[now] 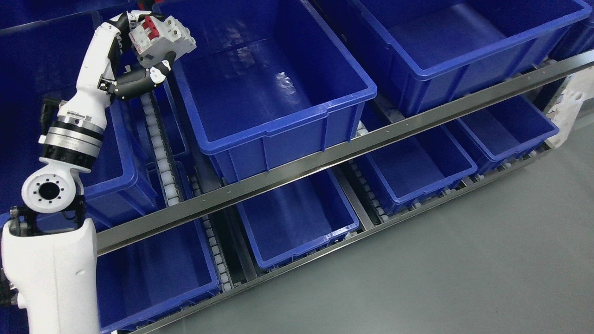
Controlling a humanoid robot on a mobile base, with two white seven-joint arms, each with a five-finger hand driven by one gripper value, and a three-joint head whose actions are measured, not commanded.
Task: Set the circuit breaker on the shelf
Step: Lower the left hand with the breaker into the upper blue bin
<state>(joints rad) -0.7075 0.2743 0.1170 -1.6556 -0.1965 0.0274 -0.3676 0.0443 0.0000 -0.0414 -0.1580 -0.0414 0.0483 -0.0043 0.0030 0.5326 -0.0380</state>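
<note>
My left hand is raised at the upper left, its fingers curled around a grey circuit breaker with red switches. The breaker hangs tilted over the far-left corner of a large empty blue bin on the upper shelf level, just above the bin's left rim. The white left arm comes up from the lower left. The right arm does not show.
A metal shelf rail runs diagonally across the picture. Several more blue bins sit on the upper and lower levels, some below the rail. White roller tracks separate the bins. Grey floor lies at the lower right.
</note>
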